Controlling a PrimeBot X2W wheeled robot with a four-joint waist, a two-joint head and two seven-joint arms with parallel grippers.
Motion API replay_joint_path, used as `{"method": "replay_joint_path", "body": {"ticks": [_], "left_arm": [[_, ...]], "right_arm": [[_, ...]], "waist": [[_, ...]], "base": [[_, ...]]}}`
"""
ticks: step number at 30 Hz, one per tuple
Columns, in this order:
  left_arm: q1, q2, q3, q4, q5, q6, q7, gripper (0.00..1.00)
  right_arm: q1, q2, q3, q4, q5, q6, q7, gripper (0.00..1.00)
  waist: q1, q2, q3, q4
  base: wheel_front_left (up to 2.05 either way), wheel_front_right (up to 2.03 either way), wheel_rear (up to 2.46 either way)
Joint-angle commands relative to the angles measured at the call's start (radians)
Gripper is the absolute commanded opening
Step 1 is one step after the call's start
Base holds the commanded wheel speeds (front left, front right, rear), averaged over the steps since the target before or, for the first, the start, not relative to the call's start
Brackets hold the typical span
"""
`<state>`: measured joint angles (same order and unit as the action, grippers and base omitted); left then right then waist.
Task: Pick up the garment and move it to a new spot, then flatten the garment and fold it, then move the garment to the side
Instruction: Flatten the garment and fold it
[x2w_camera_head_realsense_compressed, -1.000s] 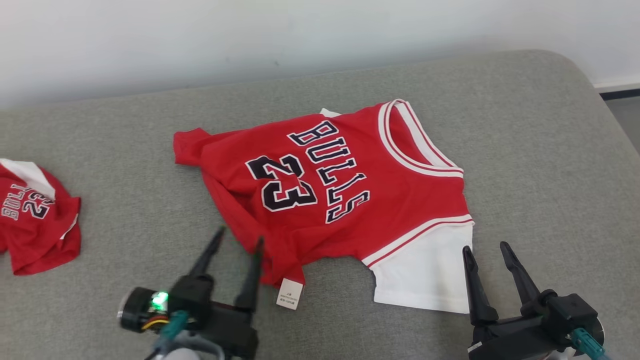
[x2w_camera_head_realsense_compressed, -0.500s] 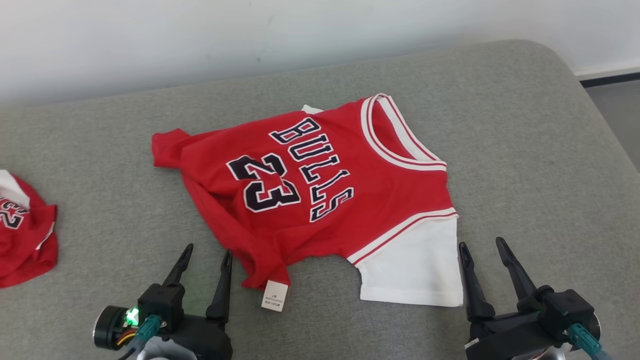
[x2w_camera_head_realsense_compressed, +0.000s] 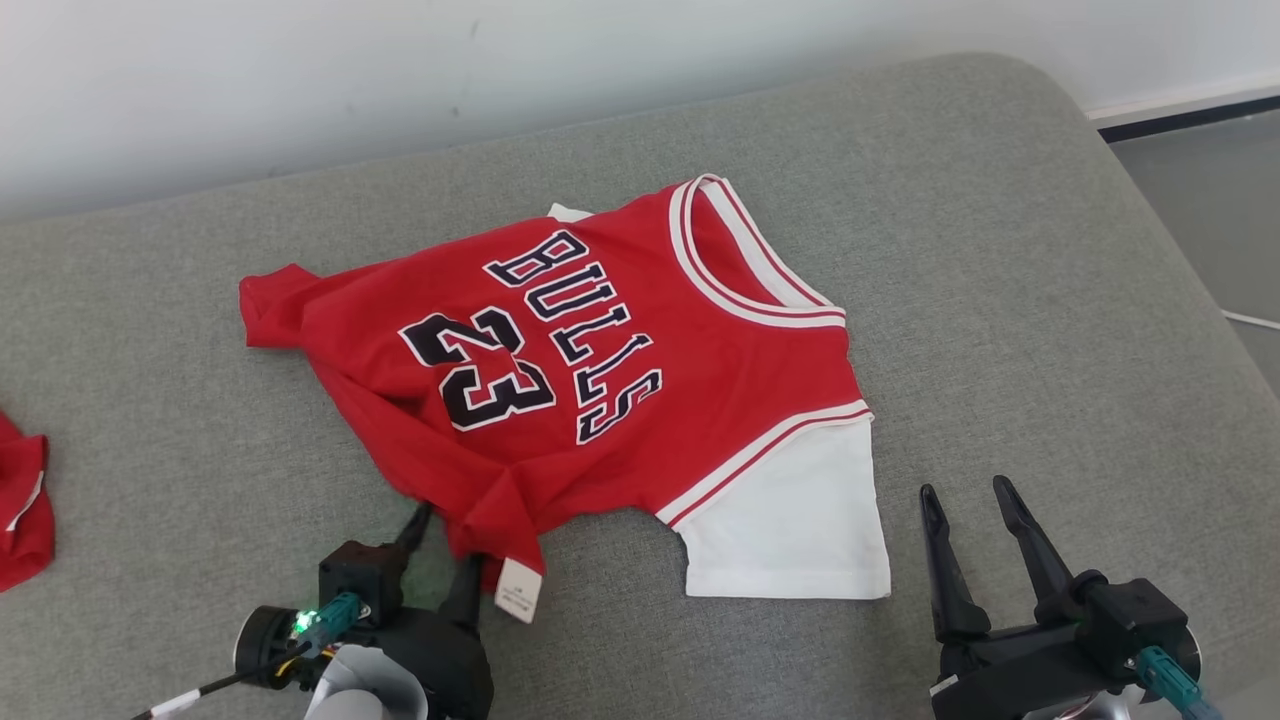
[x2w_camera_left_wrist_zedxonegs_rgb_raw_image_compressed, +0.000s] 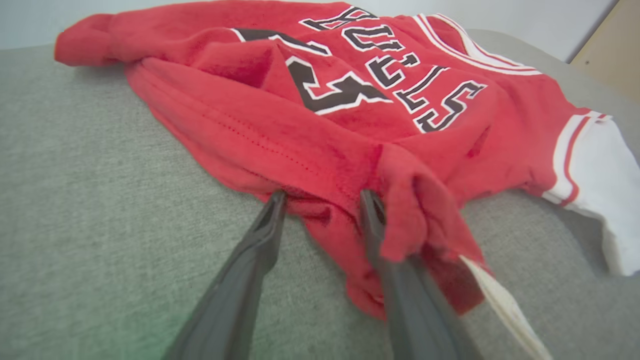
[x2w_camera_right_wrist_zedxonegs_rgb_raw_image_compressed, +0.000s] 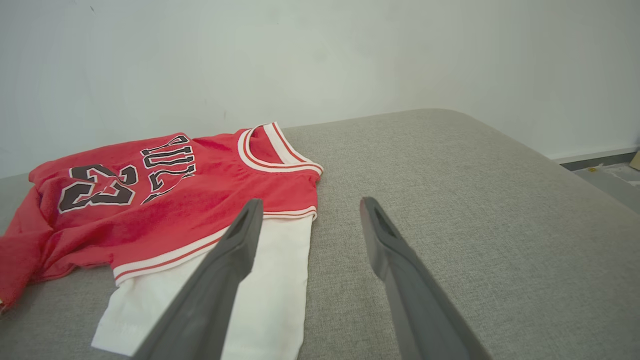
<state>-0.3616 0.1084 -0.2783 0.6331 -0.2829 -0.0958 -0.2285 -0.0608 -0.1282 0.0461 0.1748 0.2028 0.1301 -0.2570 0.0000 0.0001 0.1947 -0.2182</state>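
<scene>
Two red garments: jersey whole, second garment left of it cut off. Left tool spread astride the jersey's hem, tips half-buried; right tool spread, empty.

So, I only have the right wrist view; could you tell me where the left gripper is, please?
Observer: The left gripper is at the jersey's near red corner, beside the white tag.
Operator: Is it clamped on the jersey?
Observer: No; its fingers stand apart, with the jersey bunched between them.
Operator: Is anything else on the cushion?
Observer: Yes, a second red garment lies at the head view's left edge.
</scene>
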Motion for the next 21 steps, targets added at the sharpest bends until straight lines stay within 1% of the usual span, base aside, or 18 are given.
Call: {"method": "replay_joint_path", "body": {"ticks": [1, 2, 6, 10, 15, 18, 21], "left_arm": [[-0.012, -0.001, 0.0, 0.002, 0.001, 0.001, -0.004, 0.39], [-0.02, -0.005, -0.003, 0.022, -0.004, -0.002, -0.009, 0.0], [-0.033, -0.013, -0.006, 0.03, -0.011, -0.006, -0.025, 0.0], [-0.025, -0.006, 0.015, 0.001, -0.013, 0.012, -0.035, 0.0], [0.032, 0.039, 0.052, -0.095, -0.004, 0.043, -0.037, 0.0], [0.084, 0.07, 0.065, -0.148, -0.007, 0.052, -0.033, 0.0], [0.132, 0.096, 0.076, -0.173, -0.02, 0.052, -0.012, 0.0]], "right_arm": [[-0.003, 0.004, 0.0, 0.0, 0.009, 0.001, -0.006, 1.0], [-0.001, 0.005, -0.003, 0.0, 0.008, 0.001, -0.006, 1.0], [0.003, 0.004, -0.01, -0.005, 0.0, 0.001, -0.007, 1.0], [0.02, 0.002, -0.014, -0.007, -0.004, 0.001, -0.006, 1.0], [0.038, -0.003, -0.014, -0.009, -0.001, 0.001, 0.0, 1.0], [0.042, -0.004, -0.011, -0.012, 0.001, 0.001, 0.006, 1.0], [0.038, -0.003, -0.002, -0.012, 0.002, 0.001, 0.008, 1.0]], "waist": [[0.0, -0.0001, -0.001, 0.0], [0.0, -0.0001, -0.004, 0.001], [0.0, -0.0001, -0.017, 0.011], [0.0, -0.0001, -0.034, 0.037], [0.0, -0.0001, -0.059, 0.091], [0.0, -0.0001, -0.066, 0.123], [0.0, -0.0001, -0.07, 0.14]], "base": [[0.0, 0.0, 0.0], [0.0, 0.0, 0.0], [0.0, 0.0, 0.0], [0.0, 0.0, 0.0], [0.0, 0.0, 0.0], [0.0, 0.0, 0.0], [0.0, 0.0, 0.0]]}}
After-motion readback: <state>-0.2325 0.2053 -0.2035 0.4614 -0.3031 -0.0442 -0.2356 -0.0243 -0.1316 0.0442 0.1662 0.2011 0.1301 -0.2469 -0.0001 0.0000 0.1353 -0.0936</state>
